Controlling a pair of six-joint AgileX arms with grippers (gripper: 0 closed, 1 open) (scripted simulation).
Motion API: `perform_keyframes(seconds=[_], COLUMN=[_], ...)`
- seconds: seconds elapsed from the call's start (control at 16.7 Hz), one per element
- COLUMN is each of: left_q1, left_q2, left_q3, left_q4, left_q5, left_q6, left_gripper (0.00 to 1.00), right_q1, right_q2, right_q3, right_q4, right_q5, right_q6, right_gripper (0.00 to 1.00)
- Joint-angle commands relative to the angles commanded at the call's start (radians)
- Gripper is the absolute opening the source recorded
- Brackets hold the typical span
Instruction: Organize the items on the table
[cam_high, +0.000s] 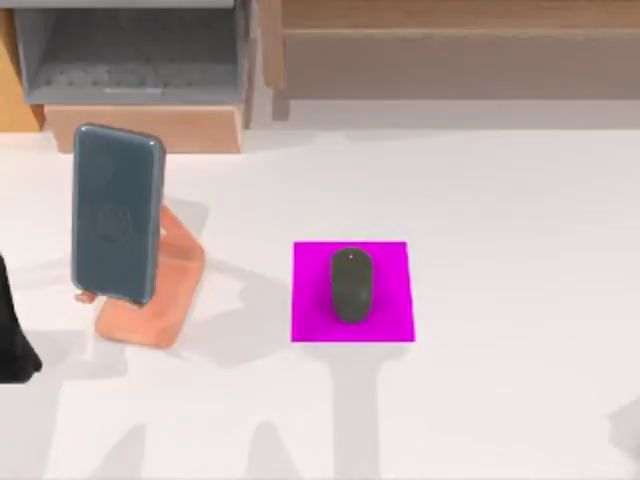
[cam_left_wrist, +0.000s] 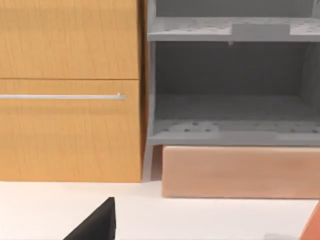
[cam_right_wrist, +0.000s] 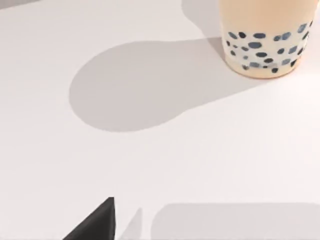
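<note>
The dark grey-blue smartphone (cam_high: 117, 213) leans upright on the salmon-orange phone stand (cam_high: 160, 300) at the left of the white table (cam_high: 500, 220). The small dark grey mouse (cam_high: 351, 285) lies in the middle of the magenta pad (cam_high: 390, 320), near the table's centre. My left arm (cam_high: 12, 335) is a dark shape at the table's left edge, apart from the phone. A black part of my left gripper (cam_left_wrist: 95, 227) faces the shelf unit. A black part of my right gripper (cam_right_wrist: 95, 225) hangs over bare table, holding nothing that I can see.
A wooden and grey shelf unit (cam_high: 140, 60) with a drawer front (cam_left_wrist: 70, 100) and open grey shelves (cam_left_wrist: 230, 120) runs along the back. A bubble tea cup (cam_right_wrist: 262, 40) with dark pearls stands on the table in the right wrist view.
</note>
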Motion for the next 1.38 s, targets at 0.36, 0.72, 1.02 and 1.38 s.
perform_keyframes(seconds=[0.36,0.72,1.02,1.38], left_q1=[0.0,0.0,0.0,0.0], left_q2=[0.0,0.0,0.0,0.0], left_q3=[0.0,0.0,0.0,0.0], left_q4=[0.0,0.0,0.0,0.0], left_q5=[0.0,0.0,0.0,0.0], left_q6=[0.0,0.0,0.0,0.0], left_gripper=[1.0,1.0,1.0,1.0], right_q1=[-0.049,-0.052,-0.033,-0.03], right_q2=[0.367,0.639,0.767,0.779], right_q3=[0.169,0.371,0.474,0.483], right_q4=[0.333,0.617,0.751,0.763], right_q5=[-0.081,-0.132,-0.162,-0.167], right_q6=[0.009,0.024,0.031,0.032], right_gripper=[1.0,1.0,1.0,1.0])
